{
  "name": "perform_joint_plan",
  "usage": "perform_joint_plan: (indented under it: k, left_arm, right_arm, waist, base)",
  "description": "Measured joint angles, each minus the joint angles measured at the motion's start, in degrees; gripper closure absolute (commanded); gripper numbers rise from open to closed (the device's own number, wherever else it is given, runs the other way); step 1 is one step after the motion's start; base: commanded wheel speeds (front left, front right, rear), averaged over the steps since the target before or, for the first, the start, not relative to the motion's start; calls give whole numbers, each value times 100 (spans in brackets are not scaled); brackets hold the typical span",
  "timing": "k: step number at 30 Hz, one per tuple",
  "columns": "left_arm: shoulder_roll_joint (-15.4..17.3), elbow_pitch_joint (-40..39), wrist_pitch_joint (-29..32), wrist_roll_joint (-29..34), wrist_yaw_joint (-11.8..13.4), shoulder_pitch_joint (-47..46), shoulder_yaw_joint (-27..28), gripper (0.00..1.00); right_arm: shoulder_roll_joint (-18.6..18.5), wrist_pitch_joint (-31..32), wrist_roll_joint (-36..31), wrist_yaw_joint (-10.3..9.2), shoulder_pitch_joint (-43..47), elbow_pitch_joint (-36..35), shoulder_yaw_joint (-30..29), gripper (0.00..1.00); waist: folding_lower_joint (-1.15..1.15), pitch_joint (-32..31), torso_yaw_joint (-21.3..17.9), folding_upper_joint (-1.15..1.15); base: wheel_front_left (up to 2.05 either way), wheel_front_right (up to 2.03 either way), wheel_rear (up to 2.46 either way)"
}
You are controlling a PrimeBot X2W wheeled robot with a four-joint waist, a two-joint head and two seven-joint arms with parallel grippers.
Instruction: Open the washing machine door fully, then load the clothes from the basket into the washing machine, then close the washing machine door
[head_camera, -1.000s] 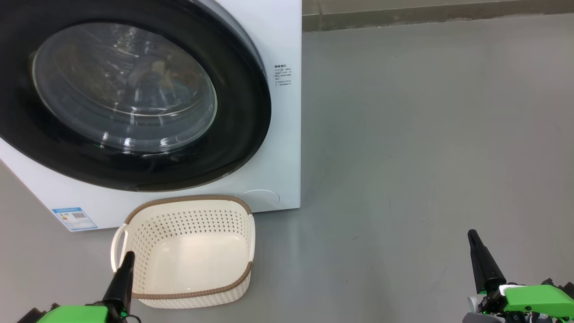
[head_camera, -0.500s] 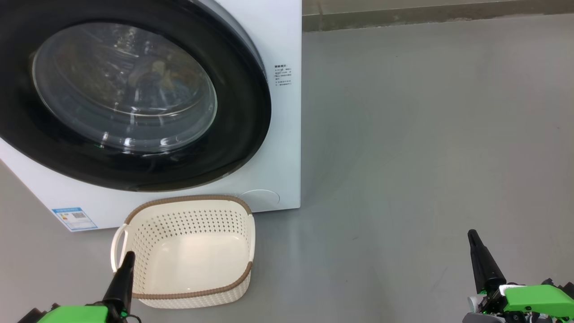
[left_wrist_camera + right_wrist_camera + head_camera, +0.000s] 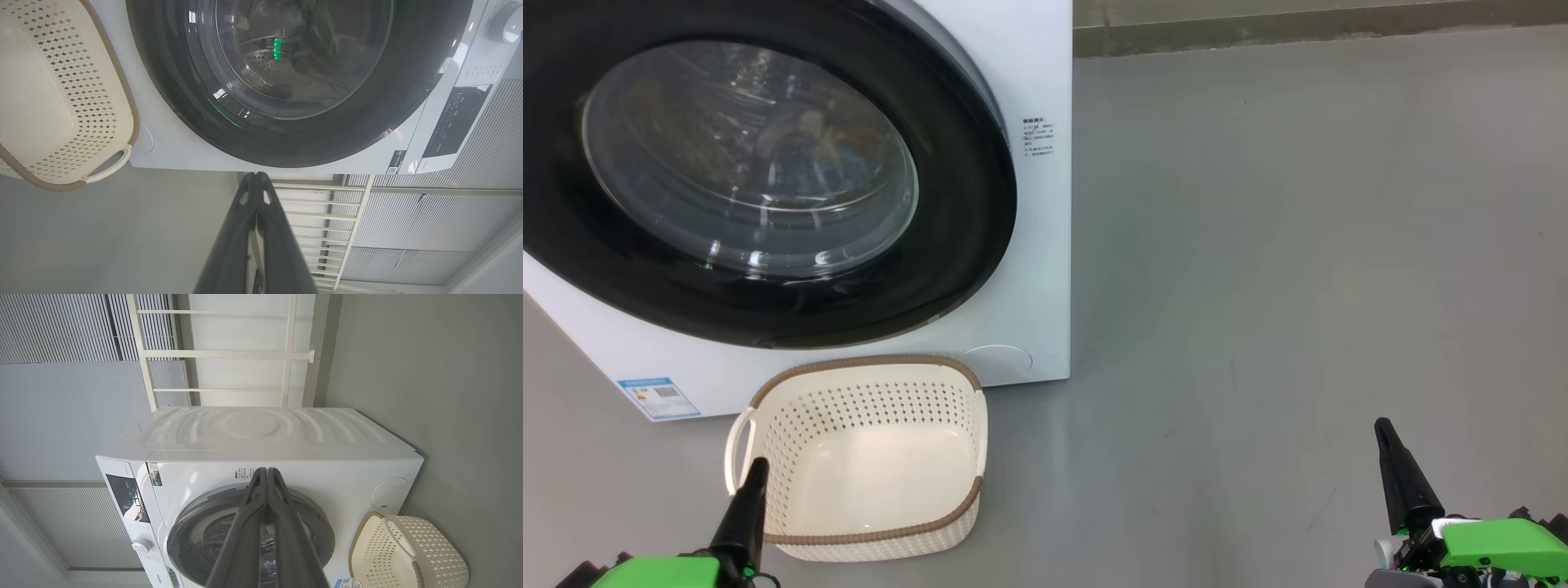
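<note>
Washing machine door (image 3: 964,245) sits shut against the white washing machine (image 3: 1041,269), with dim shapes showing behind its glass window. Just in front, on the grey floor (image 3: 1258,245), stands the basket (image 3: 866,362), empty. Left fingers (image 3: 742,514) are pressed together at the basket's near left corner. Right fingers (image 3: 1403,478), also pressed together, hang well apart over the floor.

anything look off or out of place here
Nothing stands out. The cream perforated plastic basket sits upright and empty on the grey floor, just in front of the white front-loading washing machine, whose round glossy black door is shut. No spill or damage shows.
</note>
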Motion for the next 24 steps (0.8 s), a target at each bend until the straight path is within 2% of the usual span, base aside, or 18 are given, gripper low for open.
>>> perform_joint_plan:
  k: [24]
  left_arm:
    - [-3,0,7,0,0,0,11,100]
  right_arm:
    - [0,0,0,0,0,0,0,100]
  waist:
    - [0,0,0,0]
  base:
    - [0,0,0]
